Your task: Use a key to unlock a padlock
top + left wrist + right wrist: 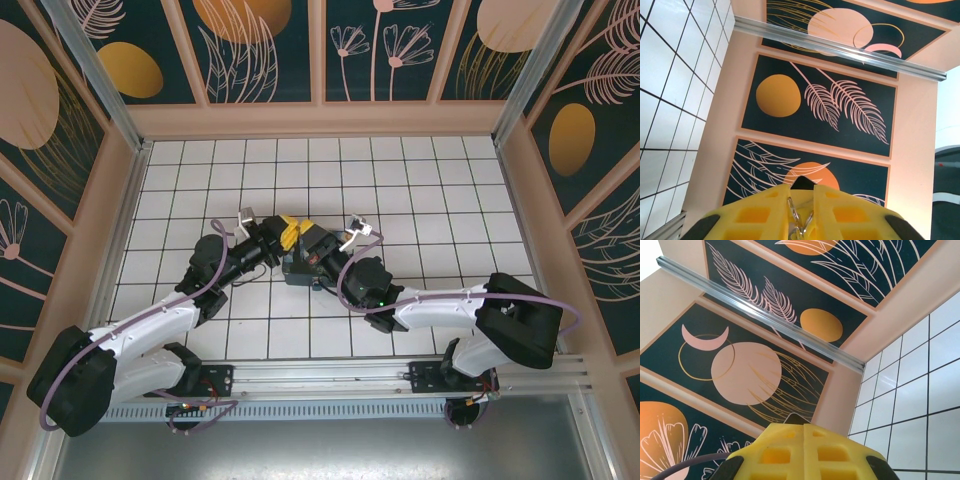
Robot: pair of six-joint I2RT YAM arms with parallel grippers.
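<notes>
Padlock unclear; left hand [801,192] clamps silvery metal links [800,221], right hand [803,427] pressed together.

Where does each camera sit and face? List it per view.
Top external: overhead behind the bases, facing down on tiled floor; left arm, right arm.
Left wrist: aimed up at leaf panels; left gripper pinches silvery links.
Right wrist: aimed up at moon panel; right gripper shut.
All views share the tiled floor.
</notes>
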